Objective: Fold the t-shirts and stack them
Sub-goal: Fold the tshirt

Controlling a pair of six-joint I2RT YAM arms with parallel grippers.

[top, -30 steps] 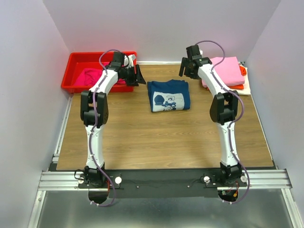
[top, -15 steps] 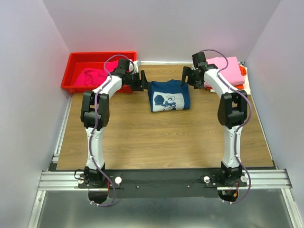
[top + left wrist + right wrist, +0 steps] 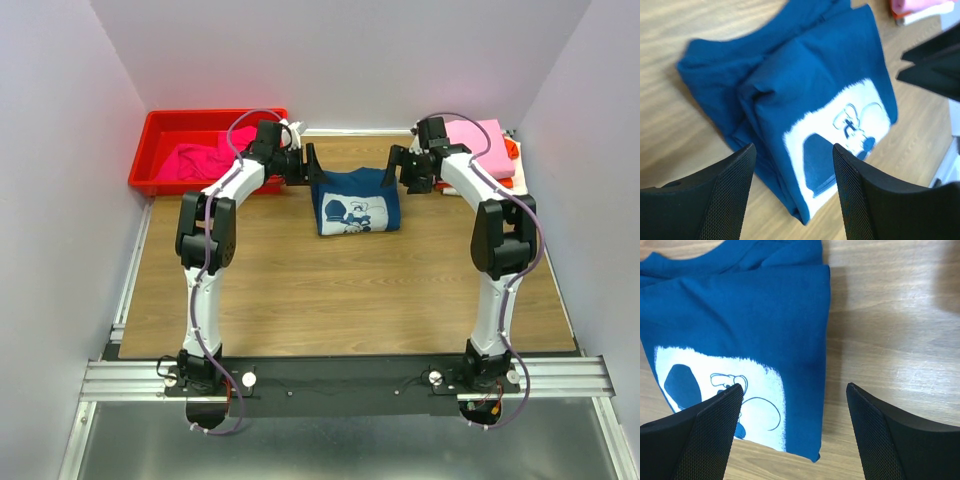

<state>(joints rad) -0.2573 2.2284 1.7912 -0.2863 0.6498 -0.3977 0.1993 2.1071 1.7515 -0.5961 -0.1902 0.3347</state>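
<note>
Far centre of table (image 3: 330,290): folded navy t-shirt (image 3: 355,200) lies print up | left gripper (image 3: 308,167) at its left edge, jaws spread wide, gripping nothing | right gripper (image 3: 398,166) at its right edge, likewise released | magenta t-shirt (image 3: 195,160) in red bin (image 3: 160,125) | pink t-shirt (image 3: 480,145) tops far-right stack
</note>
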